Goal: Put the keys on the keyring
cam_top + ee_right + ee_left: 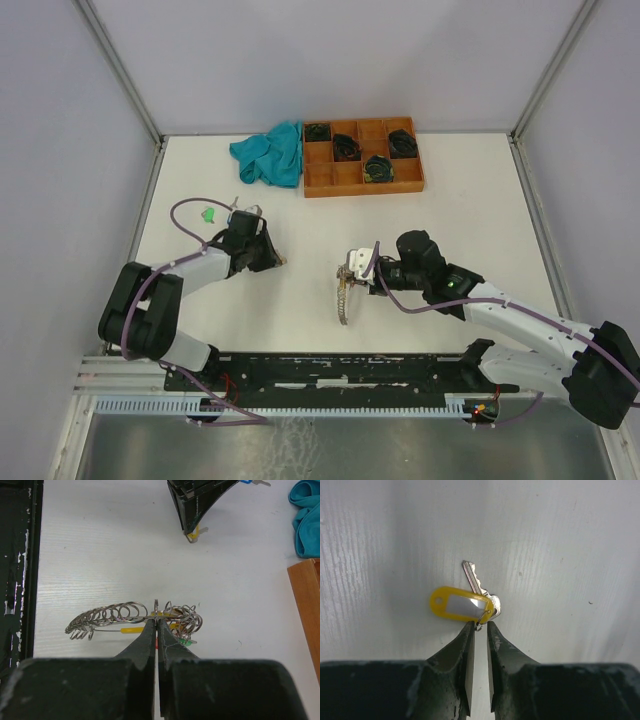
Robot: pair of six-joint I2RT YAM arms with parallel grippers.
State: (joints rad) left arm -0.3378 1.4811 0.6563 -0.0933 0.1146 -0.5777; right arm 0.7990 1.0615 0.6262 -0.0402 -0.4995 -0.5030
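Note:
A silver key with a yellow tag (461,604) lies flat on the white table. My left gripper (480,625) stands just before it, jaws narrowly apart, with the key's small split ring (479,625) at the tips against the left finger. In the top view that gripper (281,260) is left of centre. My right gripper (157,619) is shut on the keyring (112,616), a thin wire loop with a yellow segment (132,629) and several small rings threaded on it. Keys with red and green tags (186,641) hang behind the fingers. A green-tagged key (208,213) lies apart, and a blue tag (245,481) shows at the frame's top edge.
An orange-brown tray (363,180) with black coiled bundles stands at the back. A teal cloth (270,152) lies to its left. The black base rail (330,365) runs along the near edge. Grey walls enclose the table.

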